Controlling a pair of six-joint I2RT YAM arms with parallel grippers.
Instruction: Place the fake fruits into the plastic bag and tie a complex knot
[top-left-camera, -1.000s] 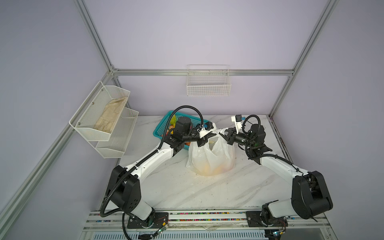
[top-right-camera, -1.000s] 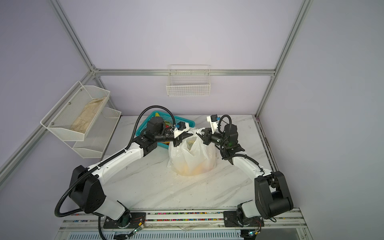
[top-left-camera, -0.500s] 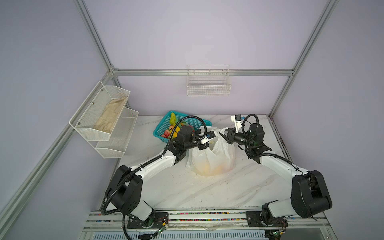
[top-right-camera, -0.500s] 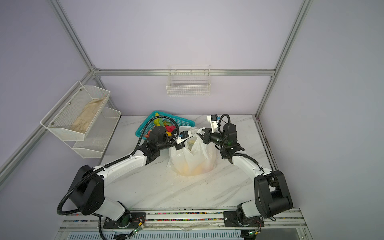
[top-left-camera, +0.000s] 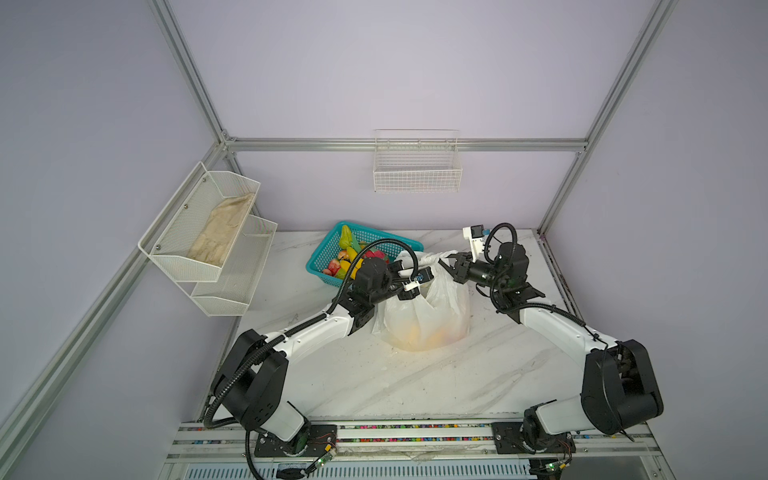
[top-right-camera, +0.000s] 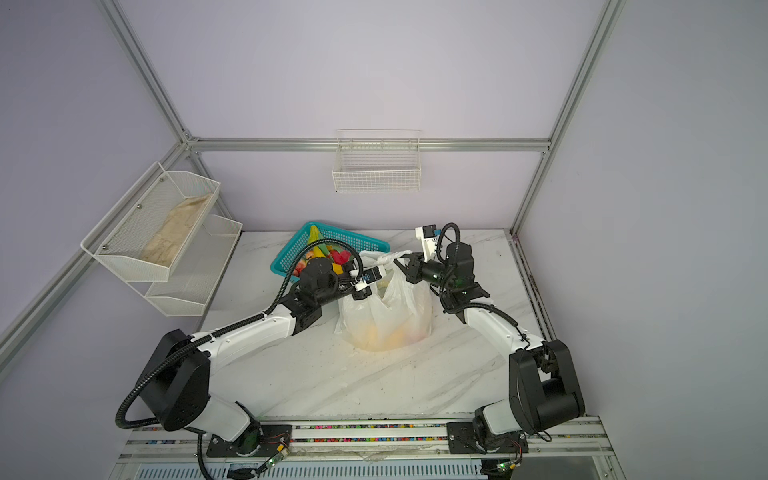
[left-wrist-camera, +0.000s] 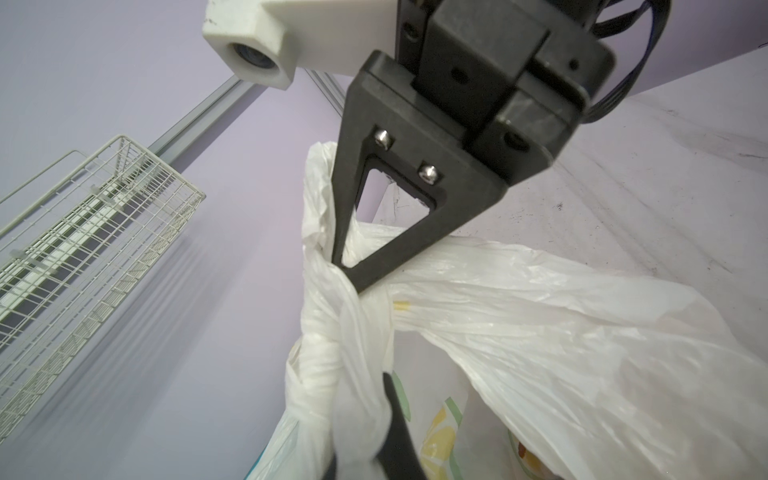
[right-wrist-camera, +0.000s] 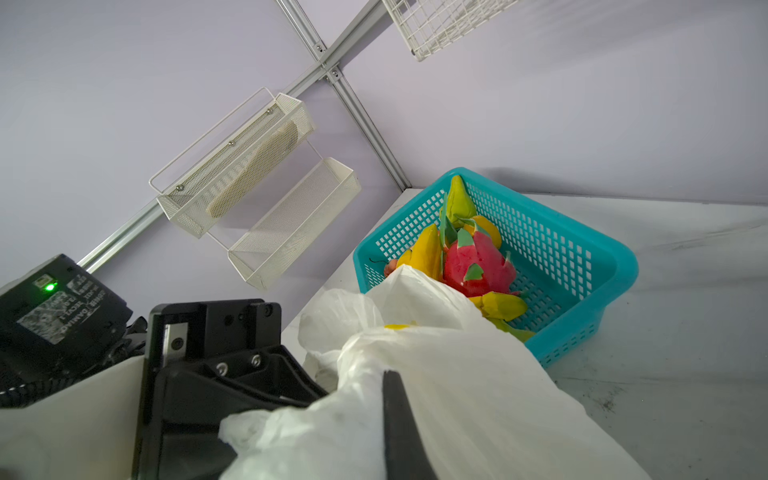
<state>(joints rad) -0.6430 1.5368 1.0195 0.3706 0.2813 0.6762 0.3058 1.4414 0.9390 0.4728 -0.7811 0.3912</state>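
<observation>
My left claw (top-left-camera: 424, 277), clamped on the plastic bag (top-left-camera: 428, 320) handle, has turned a little near the centre, likely starting the handle crossing; right claw (top-left-camera: 445, 262) grip: cannot tell.

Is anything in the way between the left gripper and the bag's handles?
Nothing visible. The left gripper is shut on the twisted handles of the plastic bag, with white plastic wrapped round it. The right gripper has its tip at the same twist.

White translucent plastic bag (top-left-camera: 428, 320) is seen, yellow lemon slices (left-wrist-camera: 441, 436) printed; teal mesh basket (right-wrist-camera: 561, 257); pink-red, green-scaled dragon fruit (right-wrist-camera: 478, 268).
</observation>
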